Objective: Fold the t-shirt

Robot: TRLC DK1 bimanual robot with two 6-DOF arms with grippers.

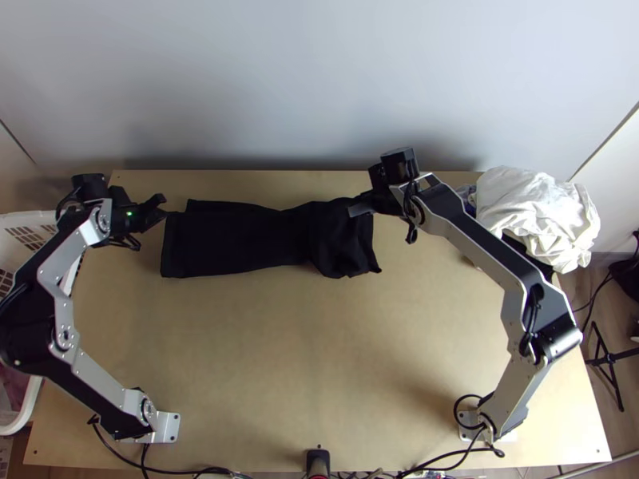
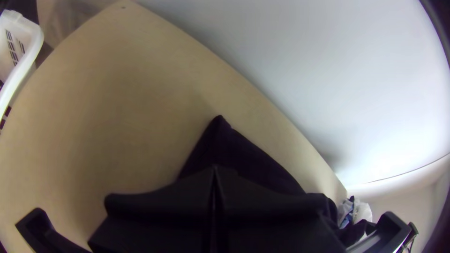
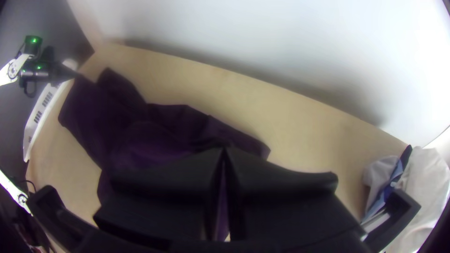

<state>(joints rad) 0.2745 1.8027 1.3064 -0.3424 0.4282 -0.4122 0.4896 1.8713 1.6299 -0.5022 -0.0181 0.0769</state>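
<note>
In the top view my left gripper (image 1: 164, 209) meets the left end of the black t-shirt (image 1: 240, 238), shut on its upper edge. A long, narrow band of cloth lies along the table's far side, fairly smooth at left and bunched at right. At that bunched end is my right gripper (image 1: 363, 206), shut on the cloth. The left wrist view has the left gripper (image 2: 214, 171) with its fingers together over the t-shirt (image 2: 243, 154), one corner pointing out beyond them. In the right wrist view, the right gripper (image 3: 224, 152) covers part of the rumpled t-shirt (image 3: 145, 136).
White cloths (image 1: 539, 211) are heaped at the table's far right corner. A white basket (image 1: 30, 219) stands by the left edge, near the left arm. The wall rises just behind the t-shirt. Bare wood (image 1: 311, 343) extends between the arms, with cables along the near edge.
</note>
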